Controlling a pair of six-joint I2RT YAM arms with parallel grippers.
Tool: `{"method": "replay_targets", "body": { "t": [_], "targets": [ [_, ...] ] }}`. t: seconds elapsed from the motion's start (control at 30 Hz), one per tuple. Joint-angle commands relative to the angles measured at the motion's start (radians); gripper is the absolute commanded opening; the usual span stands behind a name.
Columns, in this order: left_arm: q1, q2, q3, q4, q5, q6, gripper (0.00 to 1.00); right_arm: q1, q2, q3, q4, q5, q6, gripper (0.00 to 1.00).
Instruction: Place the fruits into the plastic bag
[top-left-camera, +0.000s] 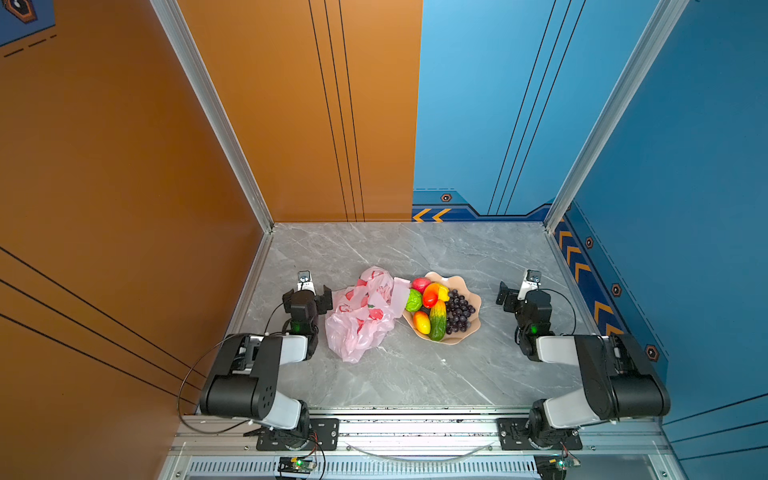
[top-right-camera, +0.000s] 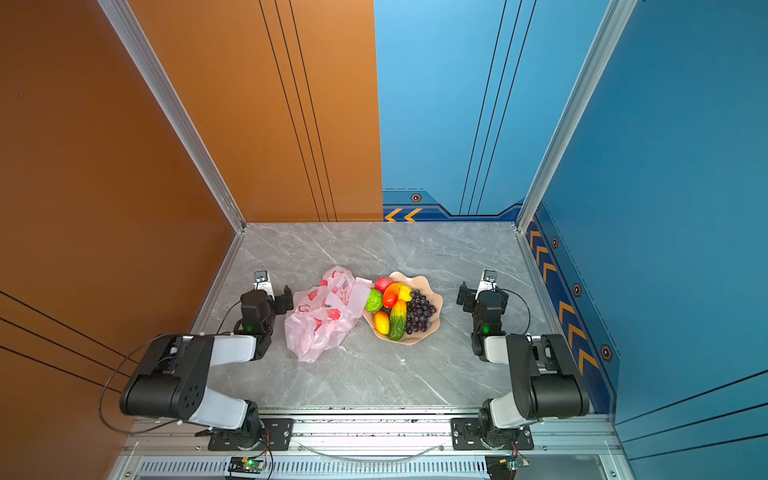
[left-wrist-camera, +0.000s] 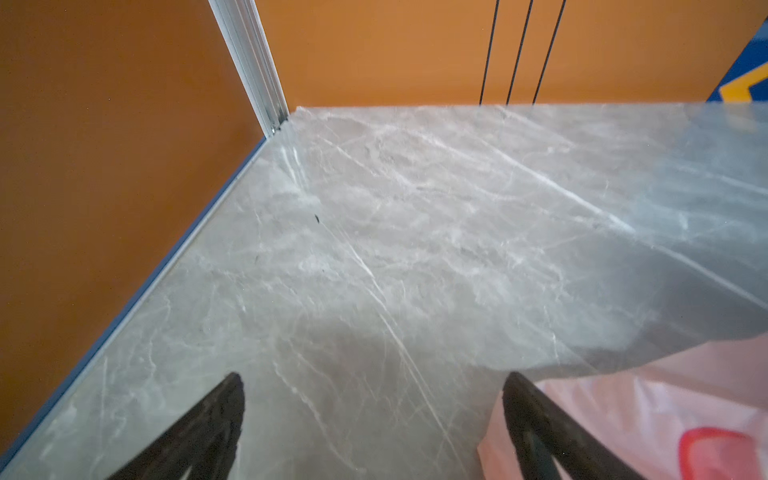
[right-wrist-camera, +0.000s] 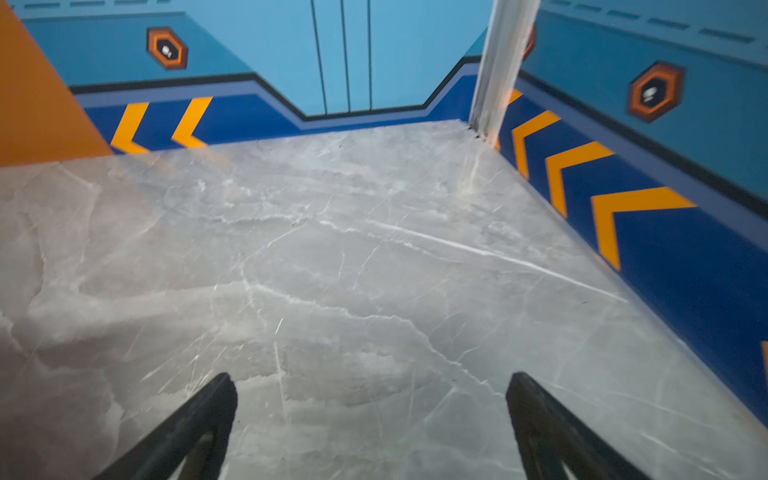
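The right claw (right-wrist-camera: 371, 382), its two dark fingers (right-wrist-camera: 208, 411) spread wide apart, hangs over the grey marbled counter (right-wrist-camera: 332, 249), facing the far corner where an aluminium post (right-wrist-camera: 505, 62) rises between blue walls (right-wrist-camera: 685, 270) marked with orange chevrons (right-wrist-camera: 575, 160) and hexagon badges (right-wrist-camera: 655, 91).

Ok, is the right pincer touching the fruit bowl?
Apart. In both top views a narrow strip of bare table separates the right pincer from the peach bowl; the pincer stands open and empty.
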Motion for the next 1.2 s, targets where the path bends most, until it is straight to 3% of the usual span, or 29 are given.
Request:
{"method": "replay_targets", "body": {
  "t": [0.0, 0.13, 0.3, 0.47, 0.6, 0.97, 1.17],
  "targets": [
    [0.009, -0.109, 0.065, -0.169, -0.073, -0.035, 0.98, -0.003, -0.100, 0.038, -0.142, 0.095, 0.034, 1.00],
    [0.012, -0.197, 0.149, -0.383, -0.186, -0.174, 0.98, -0.013, -0.220, 0.086, -0.290, 0.113, 0.103, 1.00],
    [0.014, -0.239, 0.303, -0.739, -0.211, -0.329, 0.98, -0.018, -0.277, 0.238, -0.592, 0.051, 0.227, 1.00],
    [0.000, -0.323, 0.360, -0.898, -0.182, -0.406, 0.98, 0.006, -0.301, 0.342, -0.829, -0.067, 0.324, 1.00],
    [0.003, -0.397, 0.404, -0.962, -0.038, -0.460, 0.98, 0.039, -0.355, 0.379, -0.950, -0.151, 0.357, 1.00],
    [-0.035, -0.416, 0.613, -1.315, 0.343, -0.439, 0.98, 0.103, -0.422, 0.558, -1.352, -0.424, 0.347, 1.00],
    [-0.156, -0.410, 0.630, -1.412, 0.464, -0.427, 0.98, 0.197, -0.408, 0.668, -1.545, -0.463, 0.338, 1.00]
  ]
}}
